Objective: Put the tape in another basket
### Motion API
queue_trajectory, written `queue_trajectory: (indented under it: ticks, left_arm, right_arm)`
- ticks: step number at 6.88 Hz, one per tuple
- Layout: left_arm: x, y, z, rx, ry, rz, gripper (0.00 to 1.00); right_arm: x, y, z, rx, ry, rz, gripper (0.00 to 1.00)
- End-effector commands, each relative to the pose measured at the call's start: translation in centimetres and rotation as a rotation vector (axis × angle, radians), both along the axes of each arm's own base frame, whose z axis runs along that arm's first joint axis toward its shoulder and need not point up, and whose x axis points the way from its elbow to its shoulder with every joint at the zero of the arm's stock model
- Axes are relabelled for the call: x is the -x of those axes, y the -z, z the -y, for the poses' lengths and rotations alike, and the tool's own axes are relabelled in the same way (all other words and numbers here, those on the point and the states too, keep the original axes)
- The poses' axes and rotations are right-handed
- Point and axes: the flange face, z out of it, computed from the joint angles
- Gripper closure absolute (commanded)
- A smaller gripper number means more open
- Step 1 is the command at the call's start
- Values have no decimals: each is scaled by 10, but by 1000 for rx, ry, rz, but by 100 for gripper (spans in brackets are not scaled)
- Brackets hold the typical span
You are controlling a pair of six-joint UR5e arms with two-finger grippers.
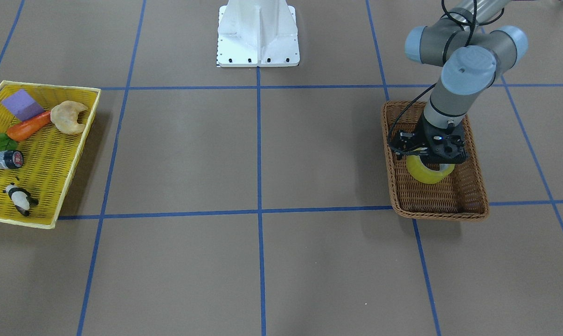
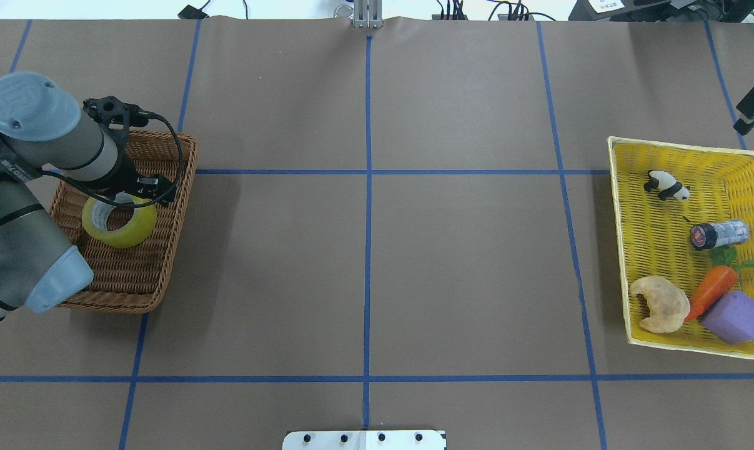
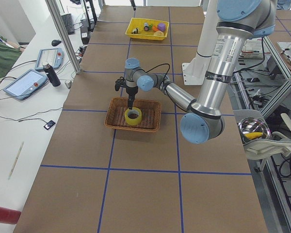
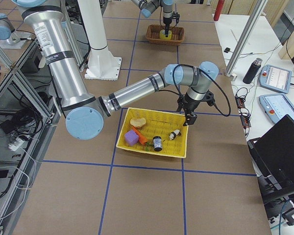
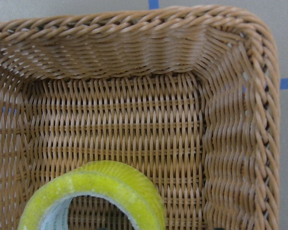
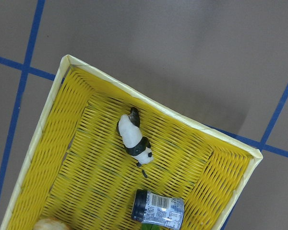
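**Left gripper down on the tape inside the basket**

The left gripper (image 1: 425, 156) is lowered onto the tape (image 1: 426, 174), which lies near the middle of the basket (image 1: 442, 215). The wrist hides the fingertips, so its opening and grip cannot be told. The left wrist view shows only a cut-off arc of the roll. Well away from the basket, the right gripper (image 4: 188, 119) hangs over a yellow tray (image 4: 152, 152), its state unclear.

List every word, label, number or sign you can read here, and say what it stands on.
No text is legible.
bottle label: fine print, too small to read.
bottle cap: a mark, blurred.
left arm's band: print, too blurred.
right arm's band: print, too blurred.
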Motion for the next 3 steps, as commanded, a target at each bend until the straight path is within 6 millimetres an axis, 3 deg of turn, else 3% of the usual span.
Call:
queue_trajectory:
  ticks: [1, 2, 3]
  left_arm:
    - [69, 21, 24, -67, 67, -22, 2]
    - [121, 9, 41, -123, 49, 28, 2]
    - [198, 0, 61, -122, 11, 53, 2]
  right_arm:
    - [-2, 1, -1, 7, -9, 20, 0]
    - [-3, 4, 0, 1, -11, 23, 0]
    - [-12, 13, 1, -26, -22, 28, 0]
